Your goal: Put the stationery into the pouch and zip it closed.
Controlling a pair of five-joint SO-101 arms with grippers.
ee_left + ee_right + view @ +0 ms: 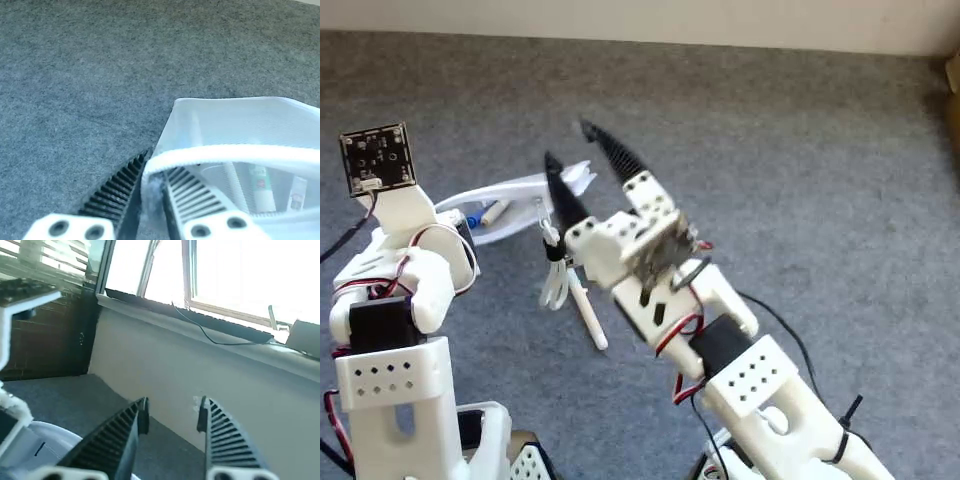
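The white mesh pouch [515, 200] lies on the grey carpet with its mouth open, and a few small items [490, 213] sit inside. My left gripper [150, 186] is shut on the pouch's rim [225, 154] at one end. Two tube-like items [260, 187] show through the mesh. My right gripper [567, 141] hangs open above the pouch's other end, tilted upward with nothing between its fingers [125, 430]. A white pen [588, 312] and a small white looped item [555, 285] lie on the carpet beside the right arm.
Grey carpet [800, 150] stretches free to the right and the back. A pale wall [225, 370] with a window above it stands beyond the carpet. The left arm's body [390, 300] fills the near left corner.
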